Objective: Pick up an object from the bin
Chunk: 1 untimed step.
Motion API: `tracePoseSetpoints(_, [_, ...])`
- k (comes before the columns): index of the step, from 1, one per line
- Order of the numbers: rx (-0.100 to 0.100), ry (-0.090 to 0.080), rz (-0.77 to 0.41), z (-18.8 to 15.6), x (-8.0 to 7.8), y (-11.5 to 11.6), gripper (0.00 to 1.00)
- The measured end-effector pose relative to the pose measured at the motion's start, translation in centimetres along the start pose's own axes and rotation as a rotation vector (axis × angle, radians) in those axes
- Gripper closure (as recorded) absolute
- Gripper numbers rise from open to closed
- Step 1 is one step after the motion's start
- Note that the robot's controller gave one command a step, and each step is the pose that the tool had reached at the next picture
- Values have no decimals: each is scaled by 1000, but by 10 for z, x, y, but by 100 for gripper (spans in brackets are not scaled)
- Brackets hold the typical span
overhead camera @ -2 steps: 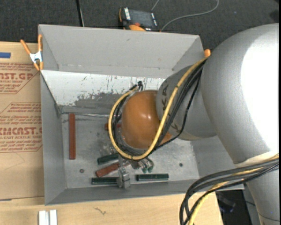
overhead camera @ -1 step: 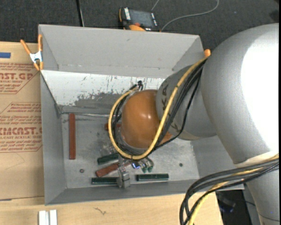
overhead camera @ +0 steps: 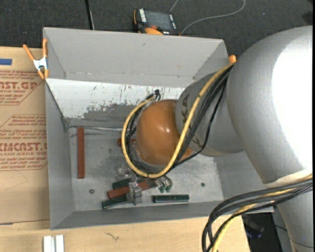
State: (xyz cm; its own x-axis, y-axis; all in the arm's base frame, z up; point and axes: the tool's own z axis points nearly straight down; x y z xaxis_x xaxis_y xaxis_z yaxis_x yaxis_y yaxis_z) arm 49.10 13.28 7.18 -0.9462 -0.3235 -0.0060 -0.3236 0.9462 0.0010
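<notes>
Light wooden tabletop (overhead camera: pixel 147 235) in front, dark floor behind. On it stands the grey metal bin (overhead camera: pixel 131 62), its walls sloping in to a scuffed floor.

We go left to right. Near the left wall a red-brown stick (overhead camera: pixel 81 153) lies flat and alone, running front to back, well apart from everything else.

Next, by the front wall, is a small heap (overhead camera: pixel 123 193). It has a dark green strip (overhead camera: pixel 111 204) at the front, a red-brown piece (overhead camera: pixel 117 193) on it, a black piece (overhead camera: pixel 121 184) behind, and a small grey block (overhead camera: pixel 136 195) at the right end, all touching or overlapping. Just right of the heap a dark green bar (overhead camera: pixel 170 198) lies flat by itself, parallel to the front wall.

The gripper (overhead camera: pixel 142 181) sits low at the heap's right end, under the wrist's orange cover (overhead camera: pixel 156 133). The cover and the yellow-black cables (overhead camera: pixel 127 140) looped round it hide most of the gripper. We cannot tell whether it is open or closed, nor whether anything is in it. The grey arm (overhead camera: pixel 273 104) comes in from the right, over the right wall.

Our read: the wrist points straight down because the pieces lie flat and call for a top grasp. The likely target is in the heap, either the grey block or the red-brown piece, lying on the bin floor. Nothing looks lifted yet.
</notes>
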Motion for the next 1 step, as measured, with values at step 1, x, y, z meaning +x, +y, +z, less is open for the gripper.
tracePoseSetpoints(1, [1,4,0,-23,-1,0,100])
